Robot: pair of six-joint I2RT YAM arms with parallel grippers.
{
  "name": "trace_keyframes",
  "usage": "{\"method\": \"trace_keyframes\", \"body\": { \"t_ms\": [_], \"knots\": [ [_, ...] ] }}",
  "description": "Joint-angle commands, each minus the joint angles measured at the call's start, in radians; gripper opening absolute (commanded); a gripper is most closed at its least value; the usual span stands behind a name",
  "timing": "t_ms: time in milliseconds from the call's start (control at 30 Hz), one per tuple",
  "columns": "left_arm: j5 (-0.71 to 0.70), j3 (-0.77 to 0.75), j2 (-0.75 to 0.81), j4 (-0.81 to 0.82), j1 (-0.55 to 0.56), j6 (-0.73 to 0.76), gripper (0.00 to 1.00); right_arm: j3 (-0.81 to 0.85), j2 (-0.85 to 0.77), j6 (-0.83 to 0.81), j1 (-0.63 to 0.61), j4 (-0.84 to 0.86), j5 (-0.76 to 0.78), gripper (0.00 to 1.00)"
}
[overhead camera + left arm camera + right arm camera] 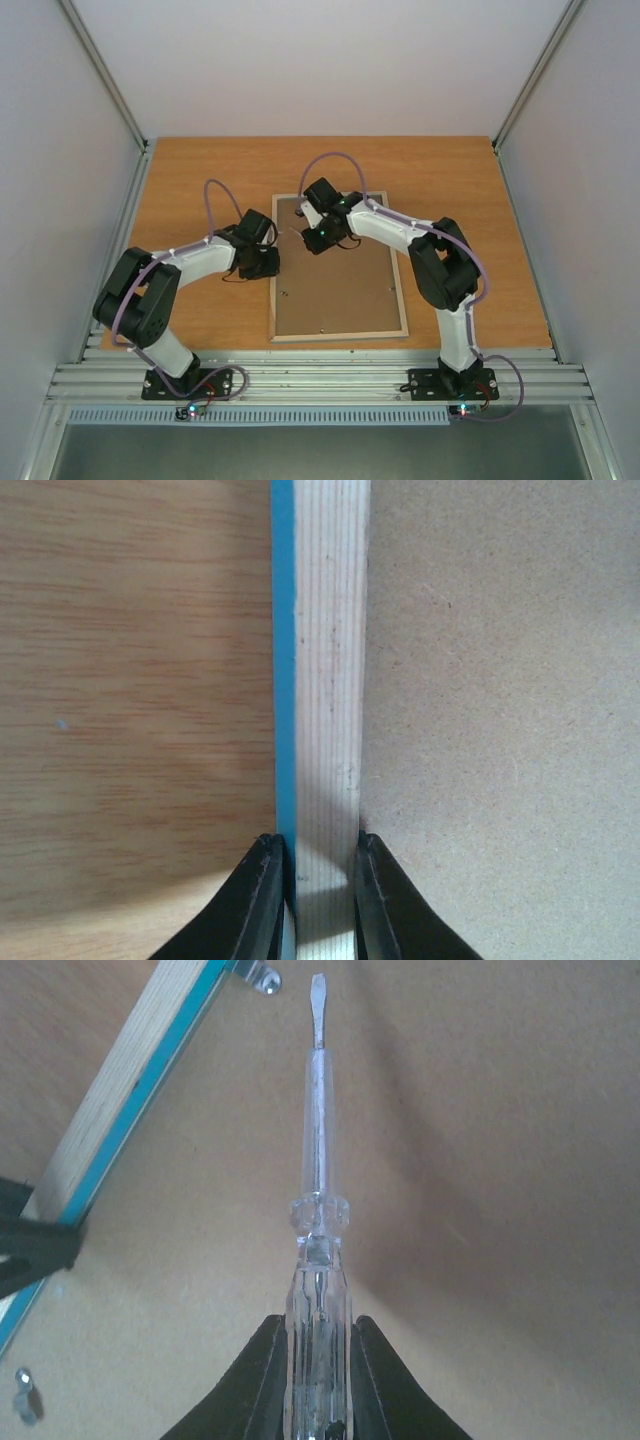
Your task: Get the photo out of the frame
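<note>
On the left of the bare light-brown wooden desk (200,170), the left arm's black two-finger claw (320,855) is closed on the left rail of the thin rectangular picture frame (340,336). One finger sits on the turquoise-blue outer edge and the other on the inner side of the pale wood back. That pinch looks meant to pin the frame flat so it cannot slide while it is worked on. The frame lies face down, which puts the flat brown fibreboard backing board (335,290) uppermost and within reach. The hot-air-balloon photo itself cannot be seen; by my reading it sits under that board, inside the frame. Further right, the right arm's claw (318,1335) grips the handle of a clear plastic flat-blade screwdriver (318,1160). The tool is held low over the board with its tip aimed toward a small silver metal retaining clip (262,977) at the frame's inner edge. The blade has not yet reached the clip. Levering such clips aside is likely the step in hand, since the board must come free before the photo can be lifted out.
</note>
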State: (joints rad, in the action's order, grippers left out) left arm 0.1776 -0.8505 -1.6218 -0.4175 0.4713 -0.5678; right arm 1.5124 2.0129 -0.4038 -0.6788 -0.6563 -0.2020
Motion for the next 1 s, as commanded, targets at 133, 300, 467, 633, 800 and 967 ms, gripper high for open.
{"method": "trace_keyframes", "body": {
  "t_ms": [133, 300, 467, 633, 800, 967],
  "knots": [
    [0.106, 0.028, 0.038, 0.048, 0.033, -0.027, 0.12, 0.130, 0.106, 0.008, 0.004, -0.046, -0.033, 0.01],
    [0.105, 0.033, 0.042, 0.041, 0.038, -0.026, 0.12, 0.188, 0.153, 0.007, 0.004, -0.070, -0.037, 0.01],
    [0.097, 0.039, 0.048, 0.033, 0.038, -0.027, 0.12, 0.228, 0.196, -0.003, 0.001, -0.106, -0.063, 0.01],
    [0.089, 0.038, 0.045, 0.033, 0.038, -0.029, 0.12, 0.243, 0.210, -0.032, -0.010, -0.159, -0.079, 0.01],
    [0.085, 0.037, 0.040, 0.033, 0.038, -0.030, 0.12, 0.245, 0.210, -0.056, -0.024, -0.201, -0.094, 0.01],
    [0.074, 0.037, 0.041, 0.026, 0.038, -0.030, 0.12, 0.241, 0.205, -0.079, -0.041, -0.230, -0.099, 0.01]
  ]
}}
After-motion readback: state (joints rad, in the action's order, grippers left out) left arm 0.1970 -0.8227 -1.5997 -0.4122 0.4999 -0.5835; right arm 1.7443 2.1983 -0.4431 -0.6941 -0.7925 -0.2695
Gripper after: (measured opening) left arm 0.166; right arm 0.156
